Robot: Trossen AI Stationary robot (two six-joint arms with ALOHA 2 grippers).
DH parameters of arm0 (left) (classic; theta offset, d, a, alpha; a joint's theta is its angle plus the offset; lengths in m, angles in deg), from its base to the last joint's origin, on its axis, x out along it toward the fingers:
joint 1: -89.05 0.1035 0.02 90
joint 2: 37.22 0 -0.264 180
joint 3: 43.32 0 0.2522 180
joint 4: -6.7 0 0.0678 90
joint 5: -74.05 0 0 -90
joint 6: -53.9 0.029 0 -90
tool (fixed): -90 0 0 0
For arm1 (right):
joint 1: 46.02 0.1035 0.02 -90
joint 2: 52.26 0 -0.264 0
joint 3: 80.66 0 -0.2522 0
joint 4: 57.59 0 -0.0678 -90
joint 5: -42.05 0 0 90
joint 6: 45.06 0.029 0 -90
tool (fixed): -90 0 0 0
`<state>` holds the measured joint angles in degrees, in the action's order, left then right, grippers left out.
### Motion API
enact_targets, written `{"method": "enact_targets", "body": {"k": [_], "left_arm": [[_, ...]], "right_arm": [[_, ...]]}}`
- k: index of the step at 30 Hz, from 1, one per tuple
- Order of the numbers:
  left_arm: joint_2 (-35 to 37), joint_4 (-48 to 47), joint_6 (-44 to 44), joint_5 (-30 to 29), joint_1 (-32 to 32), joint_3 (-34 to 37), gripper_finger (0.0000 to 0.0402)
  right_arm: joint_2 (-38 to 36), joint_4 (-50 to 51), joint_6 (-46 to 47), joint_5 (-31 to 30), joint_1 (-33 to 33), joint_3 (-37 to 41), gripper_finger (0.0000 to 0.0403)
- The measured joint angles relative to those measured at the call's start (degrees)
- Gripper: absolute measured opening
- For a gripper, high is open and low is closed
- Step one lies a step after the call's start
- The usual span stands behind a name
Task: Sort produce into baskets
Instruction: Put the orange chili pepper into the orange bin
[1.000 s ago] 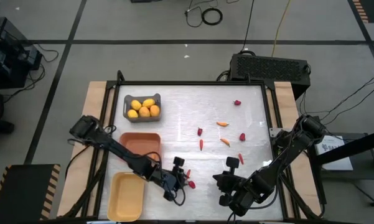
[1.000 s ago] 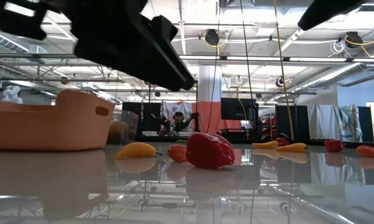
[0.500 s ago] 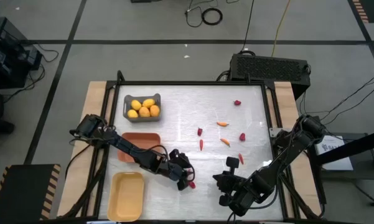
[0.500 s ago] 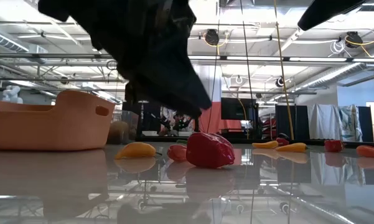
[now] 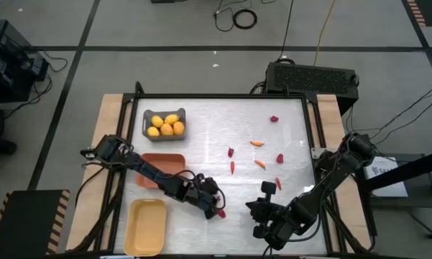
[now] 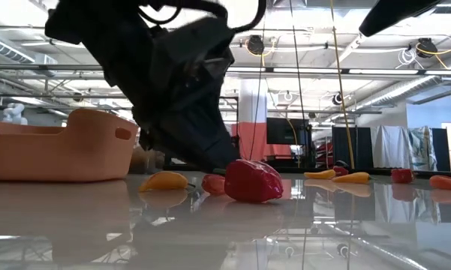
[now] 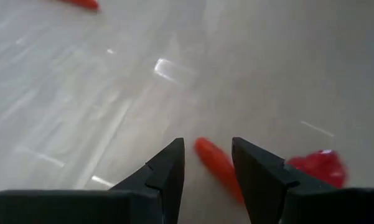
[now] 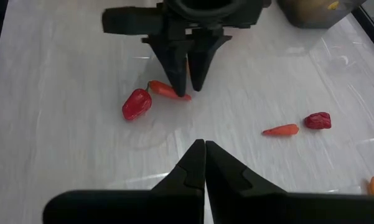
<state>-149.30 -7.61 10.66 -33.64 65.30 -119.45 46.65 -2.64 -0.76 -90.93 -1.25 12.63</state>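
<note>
My left gripper is open, low over the table near its front middle. Its fingertips stand on either side of a thin orange-red carrot. A red strawberry-like piece lies just beside it. The right wrist view shows the same carrot, the red piece and my left gripper. My right gripper is shut and empty, a little to the right. The grey bin holds several lemons. The orange bin and the pale yellow bin stand at the left.
More carrots and red pieces lie scattered on the table's right half, such as a carrot, a red piece and a far red piece. In the low view a yellow-orange piece lies beside the orange bin.
My left gripper has moved slightly toward the table's far side, turned about, and come down over the carrot and the red piece. Its fingertips now stand close to the table. The pieces have stayed where they were.
</note>
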Motion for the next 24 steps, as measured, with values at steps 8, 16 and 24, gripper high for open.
{"method": "enact_targets", "body": {"k": [8,16,24], "left_arm": [[0.0,-1.4,0.0,2.8,-0.1,0.0,0.0141],[0.0,-1.0,4.1,3.0,-0.1,0.0,0.0141],[0.4,0.8,29.2,4.6,0.2,-3.5,0.0141]], "right_arm": [[0.0,0.0,0.0,0.0,0.0,0.0,0.0000],[0.0,0.0,0.0,0.0,0.0,0.0,0.0000],[0.0,0.0,0.0,0.0,0.0,0.0,0.0000]]}}
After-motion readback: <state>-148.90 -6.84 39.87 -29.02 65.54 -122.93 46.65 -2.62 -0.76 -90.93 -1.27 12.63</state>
